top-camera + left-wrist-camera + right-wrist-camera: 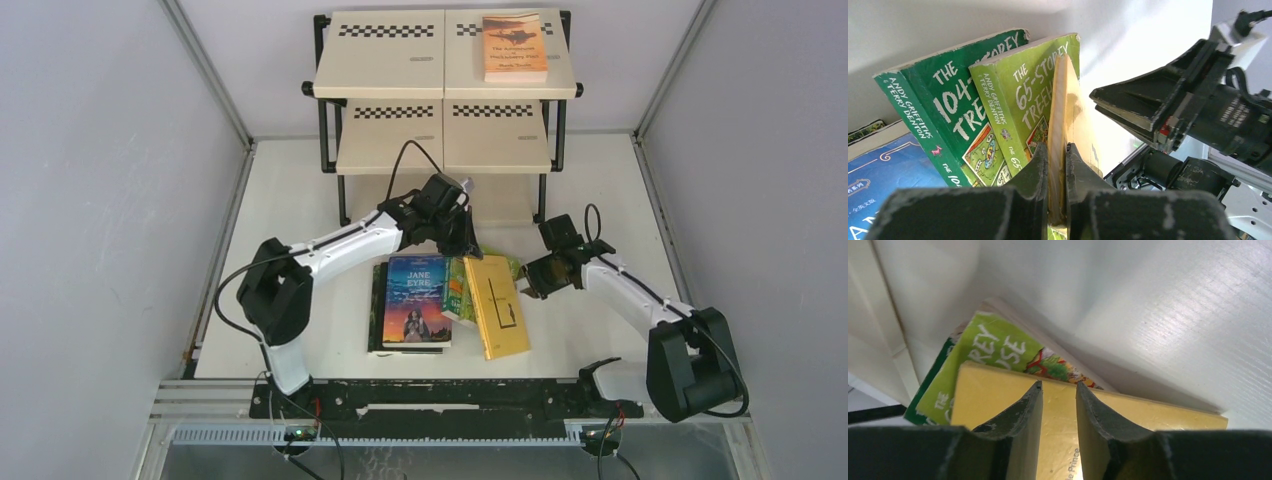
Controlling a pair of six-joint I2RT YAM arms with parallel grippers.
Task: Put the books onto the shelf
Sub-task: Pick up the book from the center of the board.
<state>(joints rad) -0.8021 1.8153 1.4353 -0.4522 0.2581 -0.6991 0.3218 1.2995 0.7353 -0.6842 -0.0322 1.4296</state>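
Observation:
The yellow book (497, 308) lies tilted on two green books (459, 290), right of the blue Jane Eyre (415, 298), which lies on a black book (376, 312). My left gripper (462, 238) is shut on the yellow book's far edge; the left wrist view shows that edge (1068, 107) clamped in the gripper (1058, 161), beside the green covers (1020, 95). At the book's right edge, my right gripper (526, 282) is open. The right wrist view shows the yellow cover (998, 390) behind the parted gripper (1058, 388), not between its jaws. An orange book (515, 47) lies on the shelf (390, 60).
The shelf's middle tier (400, 145) stands just behind the left arm's wrist. Grey walls close in the white table (290, 210) on both sides. My right gripper (1148, 112) sits close to the yellow book in the left wrist view.

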